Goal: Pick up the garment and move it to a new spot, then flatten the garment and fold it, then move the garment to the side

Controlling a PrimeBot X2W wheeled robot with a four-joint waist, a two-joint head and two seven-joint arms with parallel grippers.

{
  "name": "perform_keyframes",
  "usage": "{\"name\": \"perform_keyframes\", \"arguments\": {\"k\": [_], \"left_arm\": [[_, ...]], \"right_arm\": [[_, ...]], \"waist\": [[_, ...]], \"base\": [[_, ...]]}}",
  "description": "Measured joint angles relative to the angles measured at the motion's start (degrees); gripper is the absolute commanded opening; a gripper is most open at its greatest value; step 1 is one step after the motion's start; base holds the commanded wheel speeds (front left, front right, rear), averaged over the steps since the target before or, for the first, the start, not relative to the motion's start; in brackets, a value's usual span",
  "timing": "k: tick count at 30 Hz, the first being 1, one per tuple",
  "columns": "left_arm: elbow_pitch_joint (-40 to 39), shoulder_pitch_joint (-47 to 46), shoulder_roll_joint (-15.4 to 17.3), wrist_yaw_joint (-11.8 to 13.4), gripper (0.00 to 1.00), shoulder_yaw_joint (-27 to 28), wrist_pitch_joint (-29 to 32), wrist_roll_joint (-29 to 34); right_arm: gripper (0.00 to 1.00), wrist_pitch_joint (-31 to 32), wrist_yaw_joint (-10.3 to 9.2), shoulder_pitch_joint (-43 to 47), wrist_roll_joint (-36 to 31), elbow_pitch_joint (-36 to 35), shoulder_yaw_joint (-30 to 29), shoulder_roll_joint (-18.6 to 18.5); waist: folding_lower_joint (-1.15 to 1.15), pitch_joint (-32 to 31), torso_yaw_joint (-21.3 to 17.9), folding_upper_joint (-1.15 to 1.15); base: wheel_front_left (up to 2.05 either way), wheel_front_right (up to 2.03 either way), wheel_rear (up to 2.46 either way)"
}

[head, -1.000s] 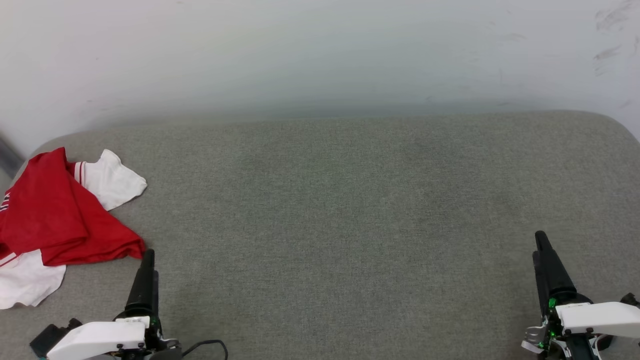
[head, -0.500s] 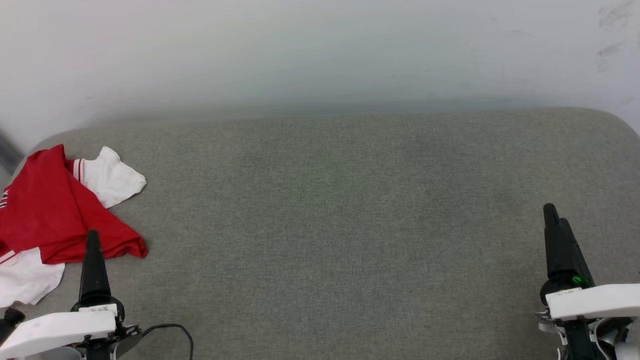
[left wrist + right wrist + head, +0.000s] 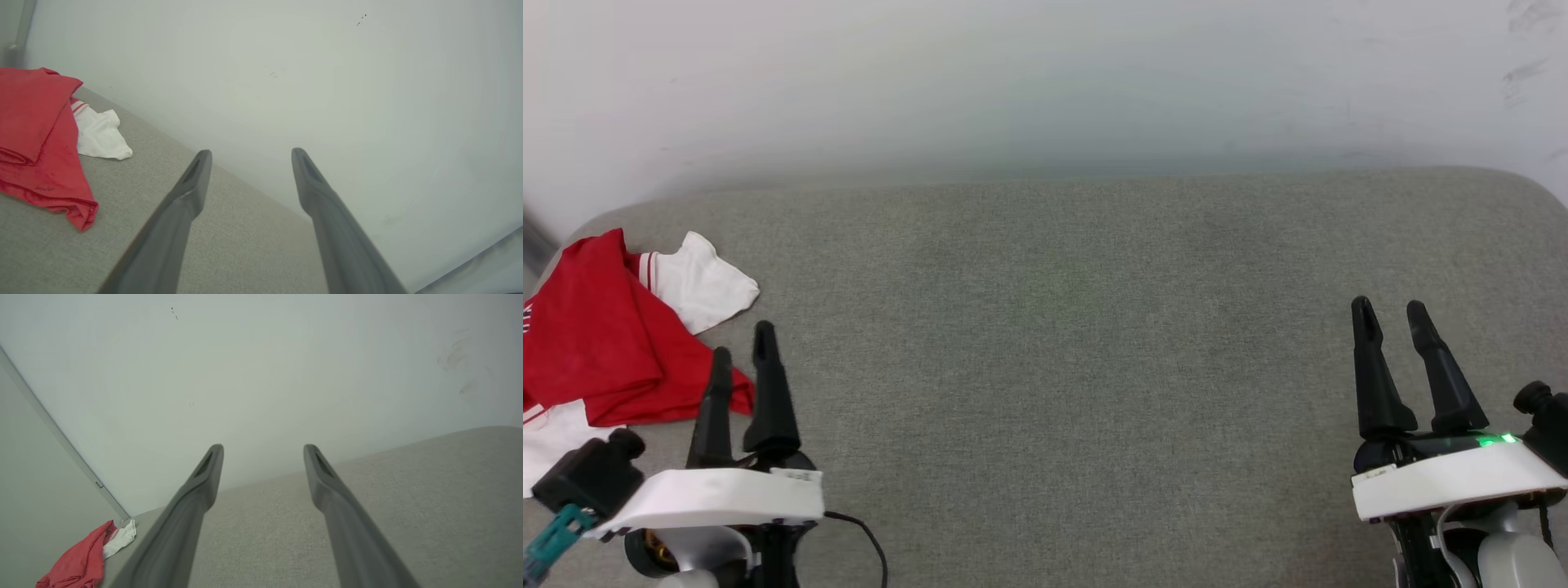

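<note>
A pale wall [image 3: 1045,82] is standing along the far side, and the padded grey worktop [image 3: 1054,367] is running right up against it. The worktop's far corners are curving round at left and right. Its whole middle and right side are lying bare, giving wide room for moving.

The garment [image 3: 596,343] is lying crumpled at the far left edge of the worktop, near the rounded back corner. Its red body is bunching in loose folds. One white sleeve [image 3: 698,282] with red striped trim is poking out toward the wall, and another white part [image 3: 556,433] is spilling out at the near side, running past the left edge of the head view.

The left end effector [image 3: 742,341] is hanging just beside the garment's near right corner, its two dark fingers spread apart with nothing between them. In the head view its left finger is crossing the red hem; in the left wrist view the cloth [image 3: 41,143] is sitting off to the left of the fingers, apart from them.

The right end effector [image 3: 1388,306] is hovering over the bare right side, well apart from the garment, fingers likewise spread and gripping nothing.
</note>
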Motion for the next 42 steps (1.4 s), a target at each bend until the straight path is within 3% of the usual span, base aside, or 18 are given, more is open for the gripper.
{"name": "perform_keyframes", "arguments": {"k": [4,8,17,23,34,39,42], "left_arm": [[-1.3,0.2,0.3,2.3,1.00,-3.4,-0.8,6.4],[-1.7,0.3,3.1,6.3,1.00,-8.7,-1.3,11.0],[-1.7,0.2,9.4,15.6,1.00,-20.6,-2.8,16.7],[-0.2,-0.2,11.5,20.1,1.00,-25.7,-3.6,17.9],[0.3,-0.1,12.3,19.6,1.00,-27.9,-5.3,22.4],[-0.2,1.2,10.1,16.1,1.00,-24.3,-5.9,22.0],[-0.7,2.2,7.9,12.3,1.00,-20.8,-6.4,21.9]], "right_arm": [[1.00,-0.7,0.00,-0.2,-4.5,-1.0,0.5,0.0],[1.00,-1.4,0.00,-0.2,-8.8,-1.3,0.8,0.0],[1.00,-2.8,0.00,0.2,-16.1,0.2,1.2,0.0],[1.00,-3.6,0.00,1.1,-19.2,2.6,0.5,0.0],[1.00,-5.4,0.08,1.3,-26.1,3.2,0.5,0.0],[1.00,-6.1,0.08,1.3,-24.5,2.7,0.3,0.0],[1.00,-6.4,0.08,1.3,-22.7,2.5,0.1,0.0]], "waist": [[0.00,0.3,0.0,0.00],[0.00,0.4,-0.1,0.00],[0.00,0.3,-0.3,0.00],[0.00,0.2,-0.3,0.00],[0.00,0.5,-0.5,0.00],[0.00,0.7,-0.5,0.00],[0.00,0.8,-0.5,0.00]], "base": [[0.00,0.00,0.00],[0.00,0.00,0.00],[0.00,0.00,0.00],[0.00,0.00,0.00],[0.00,0.00,0.00],[0.00,0.00,0.00],[0.00,0.00,0.00]]}}
